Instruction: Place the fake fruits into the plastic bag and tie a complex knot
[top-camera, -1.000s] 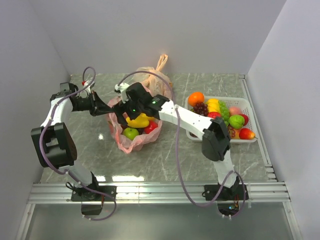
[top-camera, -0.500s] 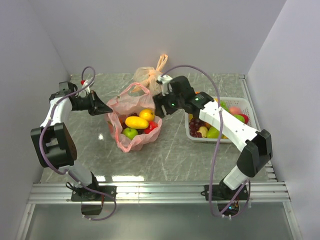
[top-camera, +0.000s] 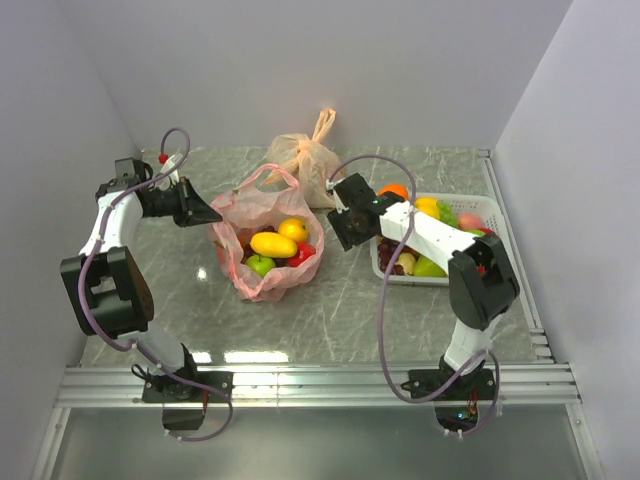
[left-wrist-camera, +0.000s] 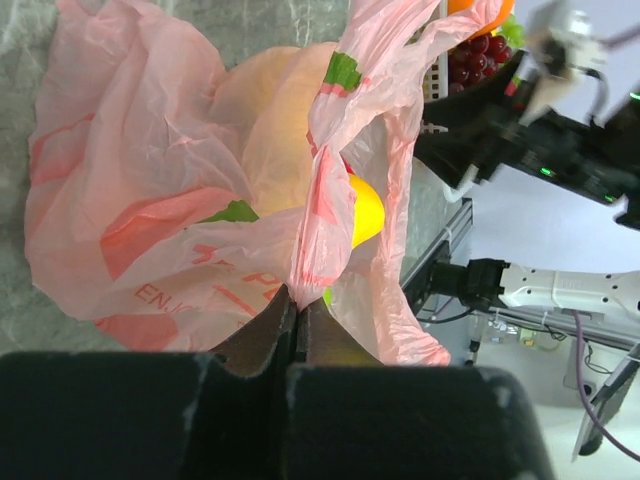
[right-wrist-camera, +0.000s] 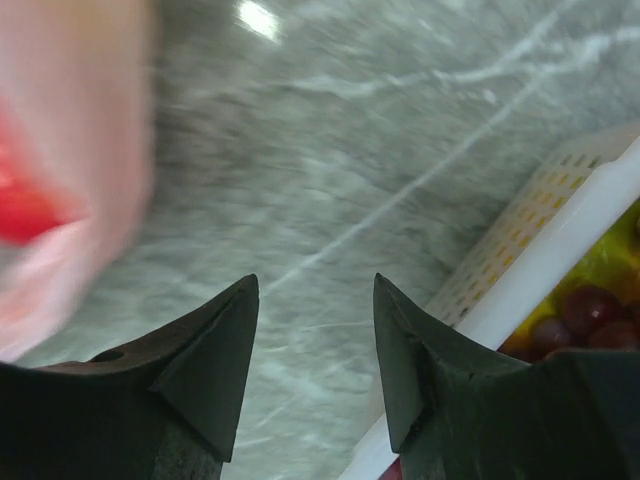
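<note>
The left gripper (left-wrist-camera: 297, 305) is seen closed tight on a fold of the plastic bag (top-camera: 255, 205), with the thin pink-red film pinched between its fingers at the edge of the bag nearest to it. Straight ahead of this gripper the bag is held open on the table (top-camera: 340, 310). Inside it, just beyond the pinched edge, a yellow fruit (top-camera: 273, 244), an orange (top-camera: 293, 229), a green apple (top-camera: 261, 265) and a red fruit (top-camera: 301, 253) are piled together. One loop handle (top-camera: 270, 178) stands up loose past the fruits and is not yet tied. The right gripper (right-wrist-camera: 315, 285) is held partly open with nothing between its fingers, and only bare marble is seen beneath the gap. The bag lies just off its left finger, blurred in the wrist view and not touched by it. Close beside its right finger the white basket (right-wrist-camera: 560, 250) is found, with dark grapes (right-wrist-camera: 570, 320) and other fruits lying in it. In the overhead view a pale orange bag (top-camera: 305, 155) with tied handles stands beyond the right gripper, against the back wall
</note>
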